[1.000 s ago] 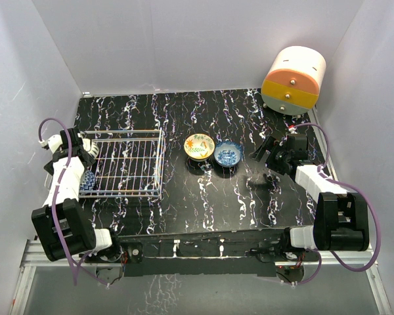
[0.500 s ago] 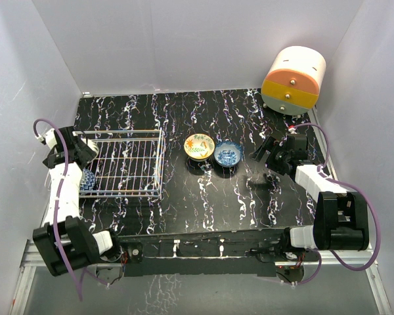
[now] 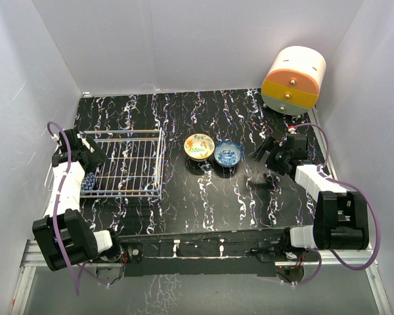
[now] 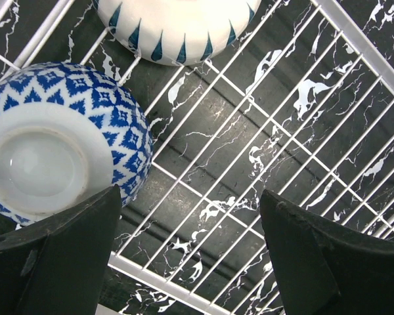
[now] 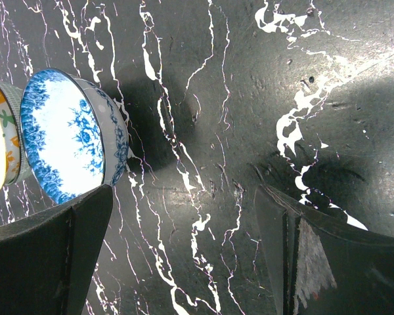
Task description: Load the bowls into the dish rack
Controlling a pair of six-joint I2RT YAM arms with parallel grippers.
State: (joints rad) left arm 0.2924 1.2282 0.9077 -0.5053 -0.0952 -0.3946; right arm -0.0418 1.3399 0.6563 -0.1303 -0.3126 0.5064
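1. While I'm watching the feeds from my desk, the left fingers (image 4: 59, 262) are standing wide apart over the left end of the dish rack (image 3: 121, 131). Nothing is showing between them but rack wire and the black marbled table (image 3: 203, 197).
2. An upside-down blue-diamond bowl (image 4: 52, 144) is sitting in the rack's near-left corner, with its foot ring facing up at the wrist camera. One finger is looking very close to its edge in that view, but I can't tell if it's touching.
3. Just beside it, a white bowl with teal spikes (image 4: 177, 26) is lying inside the rack too, mostly cut off by the frame edge.
4. Two more bowls are sitting out on the table to the right of the rack: a yellow floral bowl (image 3: 199, 146) and a blue floral bowl (image 3: 228, 154). Both are right side up and packed side by side. I can't tell whether they're touching.
5. The right fingers (image 5: 46, 256) are spread wide as well and gripping nothing. They're pointing at the blue floral bowl from its right side, with a gap in between.
6. A cream-and-orange drawer unit (image 3: 293, 79) is sitting in the far right corner, well apart from the bowls.
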